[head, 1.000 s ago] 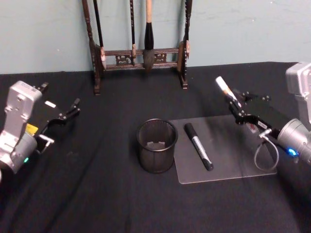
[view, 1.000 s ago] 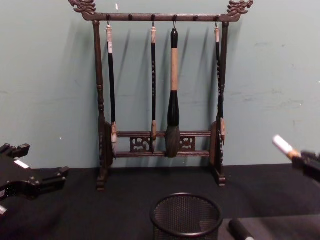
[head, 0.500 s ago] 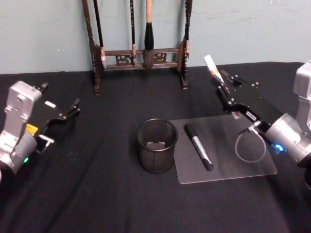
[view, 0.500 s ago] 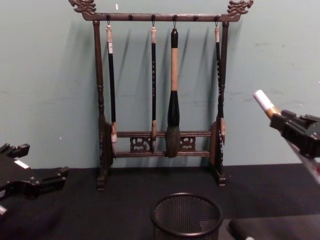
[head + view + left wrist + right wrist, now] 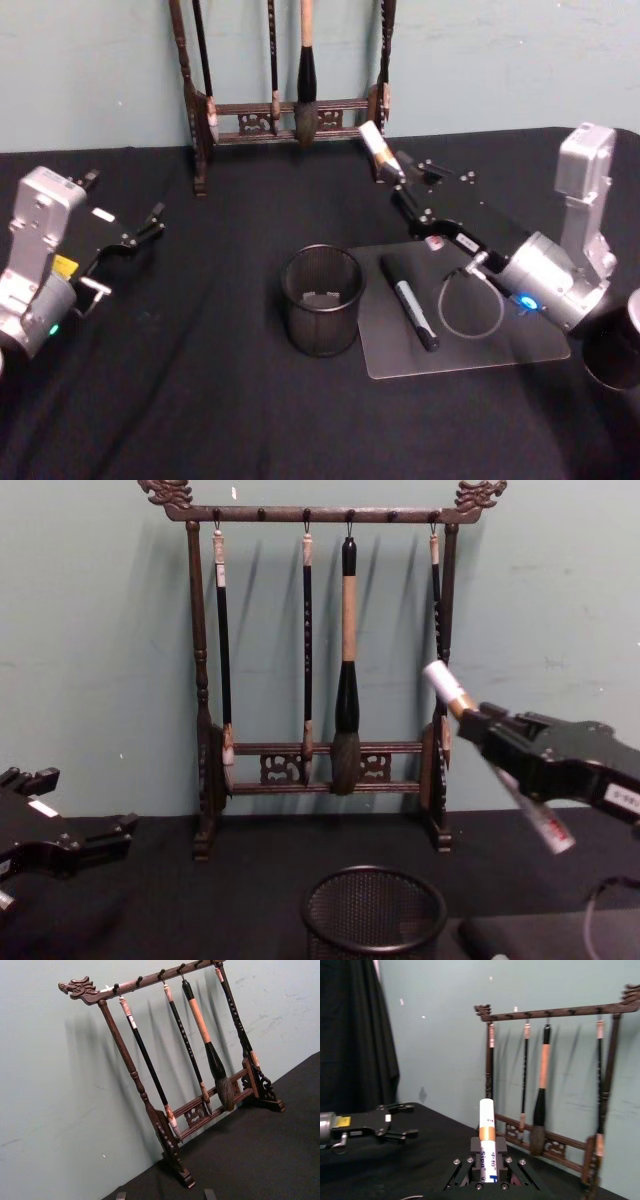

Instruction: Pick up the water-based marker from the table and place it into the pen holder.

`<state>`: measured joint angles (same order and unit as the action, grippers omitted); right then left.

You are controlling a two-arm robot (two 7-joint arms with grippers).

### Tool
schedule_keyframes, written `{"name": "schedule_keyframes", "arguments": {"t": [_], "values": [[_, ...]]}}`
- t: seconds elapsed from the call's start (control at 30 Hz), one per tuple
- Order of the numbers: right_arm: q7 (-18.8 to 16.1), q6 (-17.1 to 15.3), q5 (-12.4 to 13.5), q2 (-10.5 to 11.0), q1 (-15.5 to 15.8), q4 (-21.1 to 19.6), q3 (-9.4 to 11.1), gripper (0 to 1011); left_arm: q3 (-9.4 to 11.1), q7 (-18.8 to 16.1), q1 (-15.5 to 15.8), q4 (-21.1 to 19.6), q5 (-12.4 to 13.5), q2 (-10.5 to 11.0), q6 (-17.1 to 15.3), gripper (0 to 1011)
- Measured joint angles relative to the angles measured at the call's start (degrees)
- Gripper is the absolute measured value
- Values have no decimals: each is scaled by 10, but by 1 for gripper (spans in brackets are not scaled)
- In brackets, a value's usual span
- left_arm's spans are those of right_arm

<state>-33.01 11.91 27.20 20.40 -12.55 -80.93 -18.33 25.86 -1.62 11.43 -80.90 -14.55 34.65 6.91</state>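
Note:
The water-based marker [image 5: 374, 148], white with a gold band and blue print, is held tilted in my right gripper [image 5: 400, 178], which is shut on it. It hangs in the air behind and to the right of the pen holder [image 5: 322, 300], a black mesh cup standing on the black cloth. From the chest, the marker [image 5: 443, 688] and gripper [image 5: 482, 730] are above and right of the holder [image 5: 373, 910]. The right wrist view shows the marker [image 5: 487, 1130] upright between the jaws. My left gripper [image 5: 135, 238] rests open at the far left.
A black marker [image 5: 408, 300] lies on a clear mat [image 5: 500, 340] right of the holder. The tall wooden brush rack [image 5: 290, 108] stands at the back by the wall. A dark part of my right arm is at the right edge.
My right gripper has carried the marker leftward and toward the rack, from the right side to a spot nearer the pen holder. The left arm has not moved.

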Motion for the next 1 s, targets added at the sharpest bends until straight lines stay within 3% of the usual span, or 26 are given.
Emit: {"name": "schedule_keyframes", "arguments": {"t": [0.63, 1.0], "values": [[-34, -1, 19, -20, -41, 40, -63, 178, 0, 0, 0, 0, 0, 0, 0, 1001], [-43, -1, 24, -34, -57, 64, -88, 178, 0, 0, 0, 0, 0, 0, 0, 1001]]}}
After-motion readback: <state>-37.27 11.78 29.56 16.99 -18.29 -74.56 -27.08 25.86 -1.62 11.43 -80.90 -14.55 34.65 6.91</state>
